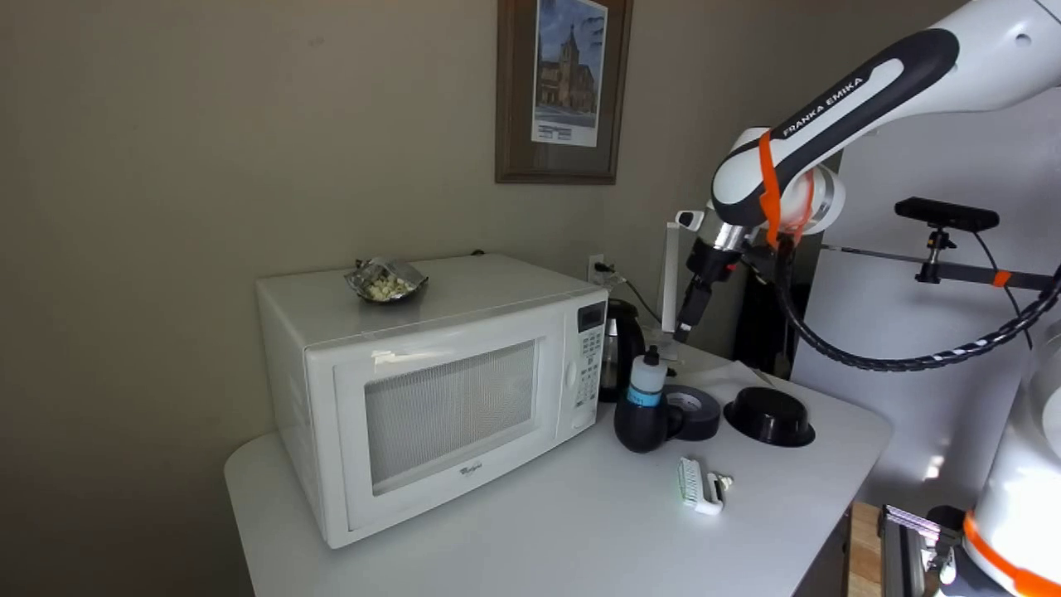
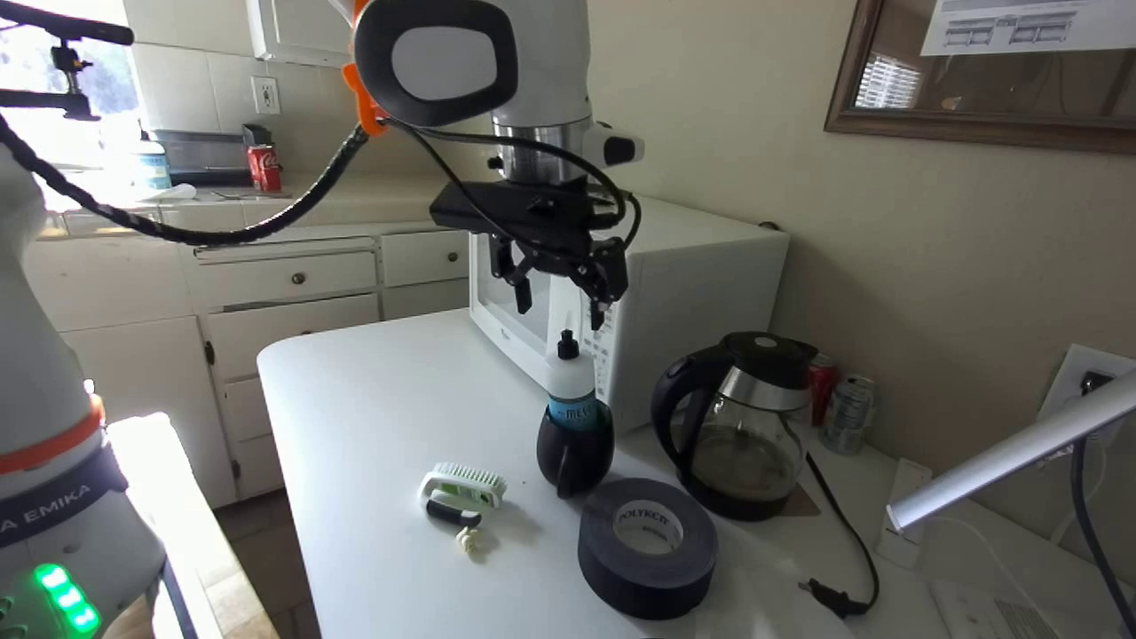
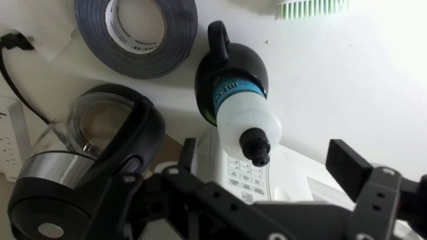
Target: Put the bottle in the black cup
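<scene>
since the bottle [image 2: 571, 386] stands in the black cup [image 2: 579, 454], only retreat seems left. the tool [image 2: 561, 311] gapes empty above the black cup.

Arm [image 1: 866, 91] bent — gripper [image 2: 561, 309] angled downward — fingers [image 3: 348, 168] spread apart

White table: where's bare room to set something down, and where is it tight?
The widest open patch of white table lies between the microwave door and the brush; a smaller one between brush and robot-side edge. Crowded: black cup holding bottle, tape roll and kettle close by.
</scene>
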